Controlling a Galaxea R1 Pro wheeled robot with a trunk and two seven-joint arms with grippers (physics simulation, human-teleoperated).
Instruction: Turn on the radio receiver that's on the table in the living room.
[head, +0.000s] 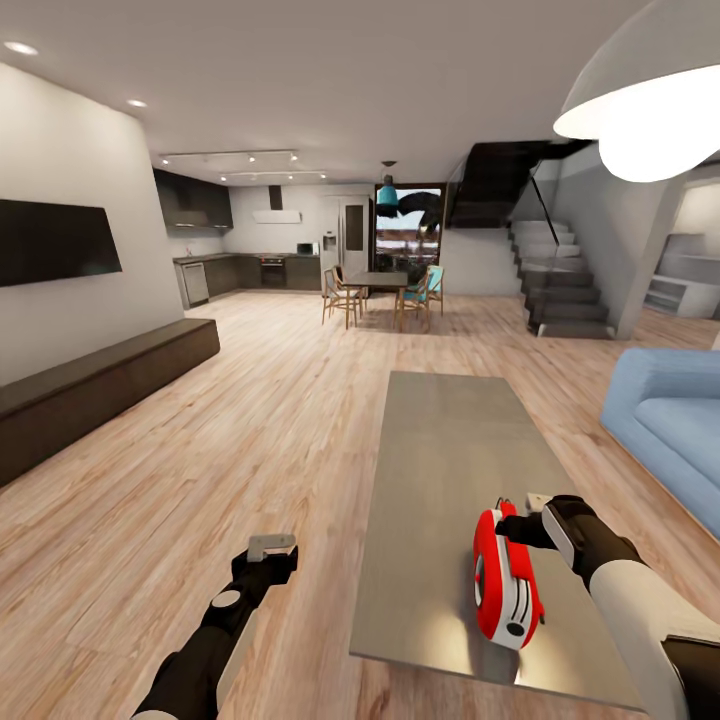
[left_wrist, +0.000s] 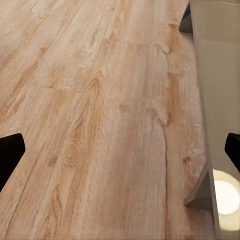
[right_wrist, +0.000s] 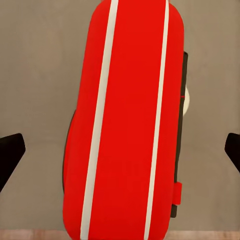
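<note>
Radio receiver (head: 506, 590) sits on tabletop (head: 440, 470) near its near-right edge. Right pincer (head: 512, 527) spread, just above/behind it, not gripping. Left pincer (head: 270, 556) spread over wood floor (left_wrist: 100, 125). Radio prob. light, rigid, smooth plastic, may slide/tip; steady by narrow sides, press gently.

My right gripper (head: 522, 528) sits just beyond the radio (head: 505, 585), which stands alone near the table's (head: 440, 470) near right edge. Bare tabletop runs far ahead; my left gripper (head: 272, 552) hangs over open floor (head: 250, 420) left of it.
</note>
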